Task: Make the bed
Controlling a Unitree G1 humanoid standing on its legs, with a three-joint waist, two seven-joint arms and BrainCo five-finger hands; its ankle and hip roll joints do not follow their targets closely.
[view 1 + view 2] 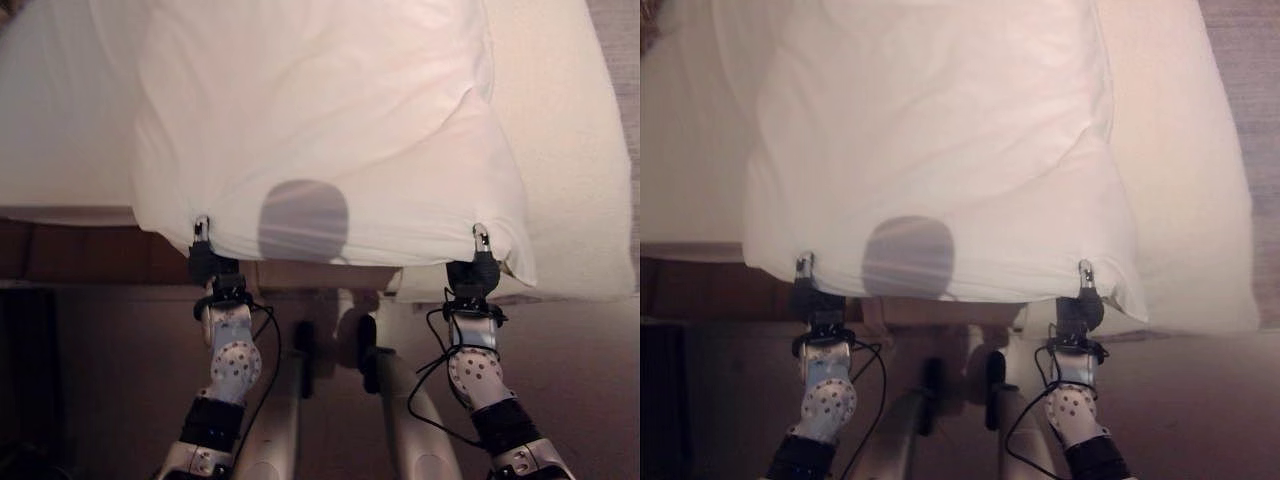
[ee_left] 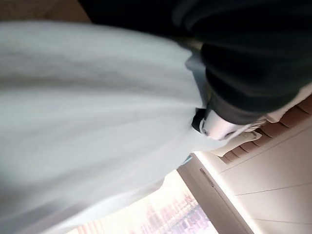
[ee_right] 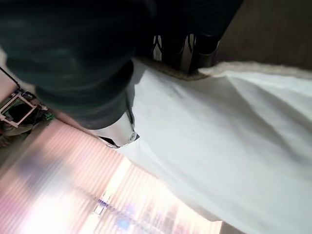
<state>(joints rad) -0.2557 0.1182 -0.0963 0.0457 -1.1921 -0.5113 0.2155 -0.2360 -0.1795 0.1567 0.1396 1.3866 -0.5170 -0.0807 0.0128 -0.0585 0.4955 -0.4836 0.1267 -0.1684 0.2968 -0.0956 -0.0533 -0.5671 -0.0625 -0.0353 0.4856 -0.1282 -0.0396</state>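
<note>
From my seat I see the left hand (image 1: 203, 243) pinching the near left corner of the white duvet (image 1: 320, 130), one finger showing over the hem while the rest sit under the cloth. The duvet lies spread over the bed (image 1: 570, 150) — its near edge hangs past the foot of the mattress, held up between both hands. On the right, the right hand (image 1: 480, 250) grips the other near corner the same way — thumb on top, fabric clamped.

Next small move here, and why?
Probably draw the white duvet a little further toward the robot. The left robot hand and right robot hand each pinch its near edge, which hangs just past the mattress edge.
</note>
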